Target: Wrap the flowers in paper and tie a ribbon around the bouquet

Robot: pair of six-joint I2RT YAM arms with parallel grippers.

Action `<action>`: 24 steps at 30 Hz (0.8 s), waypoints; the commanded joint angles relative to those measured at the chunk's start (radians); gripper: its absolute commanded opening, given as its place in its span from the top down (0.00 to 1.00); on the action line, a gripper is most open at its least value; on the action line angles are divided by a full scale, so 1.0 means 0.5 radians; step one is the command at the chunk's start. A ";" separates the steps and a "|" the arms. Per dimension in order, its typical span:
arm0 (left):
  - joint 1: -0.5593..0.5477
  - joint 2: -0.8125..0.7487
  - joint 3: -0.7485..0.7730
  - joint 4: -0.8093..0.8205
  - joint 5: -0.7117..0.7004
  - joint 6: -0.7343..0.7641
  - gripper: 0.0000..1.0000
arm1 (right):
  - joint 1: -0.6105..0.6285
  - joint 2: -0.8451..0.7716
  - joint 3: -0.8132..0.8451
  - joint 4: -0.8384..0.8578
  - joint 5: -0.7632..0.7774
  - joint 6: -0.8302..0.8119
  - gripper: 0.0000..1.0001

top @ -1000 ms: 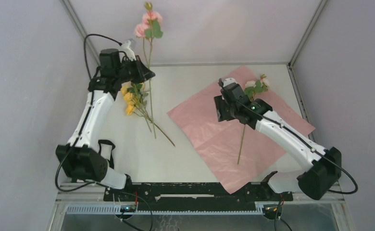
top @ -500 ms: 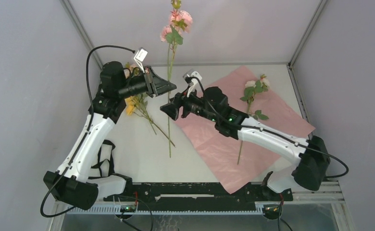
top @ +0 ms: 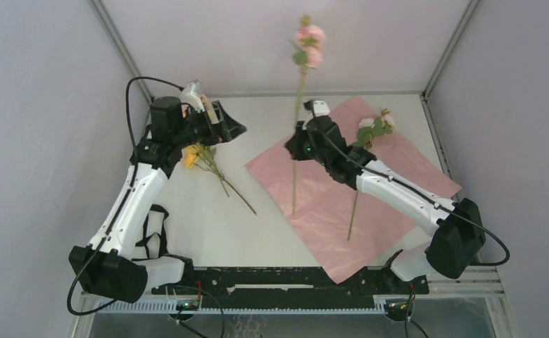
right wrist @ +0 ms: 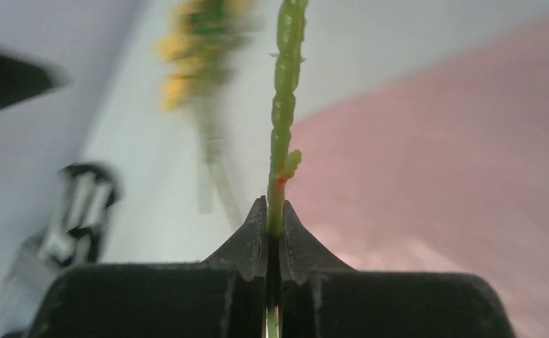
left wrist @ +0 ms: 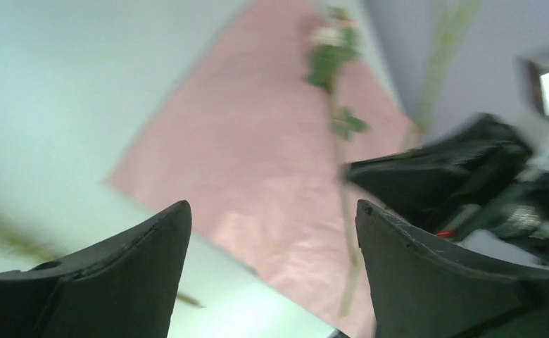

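My right gripper (top: 297, 145) (right wrist: 273, 211) is shut on the green stem (right wrist: 286, 84) of a pink flower (top: 309, 35), holding it upright above the left corner of the pinkish-lilac paper (top: 370, 201) (left wrist: 257, 155). A white flower (top: 374, 125) (left wrist: 331, 49) lies on the paper, stem toward the front. Yellow flowers (top: 193, 151) (right wrist: 194, 42) lie on the table under my left arm. My left gripper (top: 234, 129) (left wrist: 273, 208) is open and holds nothing, pointing toward the paper. The ribbon lies on the table at the left, beside my left arm.
The white table (top: 208, 225) is closed in by grey walls at the back and both sides. The right arm (left wrist: 469, 183) shows at the right of the left wrist view. Both arm bases stand at the near edge.
The pink flower passed from my left gripper to my right one. The left gripper opened and drew back left; the right shut on the stem and carried it right over the paper.
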 commanded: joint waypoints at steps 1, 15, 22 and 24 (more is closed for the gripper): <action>0.273 0.162 -0.168 -0.201 -0.612 0.089 0.12 | -0.352 -0.059 -0.002 -0.792 0.465 0.096 1.00; 0.345 0.990 -0.150 -0.260 -0.796 -0.071 0.46 | -0.991 0.385 -0.081 -1.057 0.574 -0.095 0.58; 0.345 1.123 -0.144 -0.255 -0.902 -0.084 0.55 | -0.865 0.254 -0.082 -1.086 0.623 -0.154 0.55; 0.345 1.160 -0.118 -0.261 -0.932 -0.082 0.58 | -0.819 0.212 -0.081 -1.083 0.629 -0.159 0.55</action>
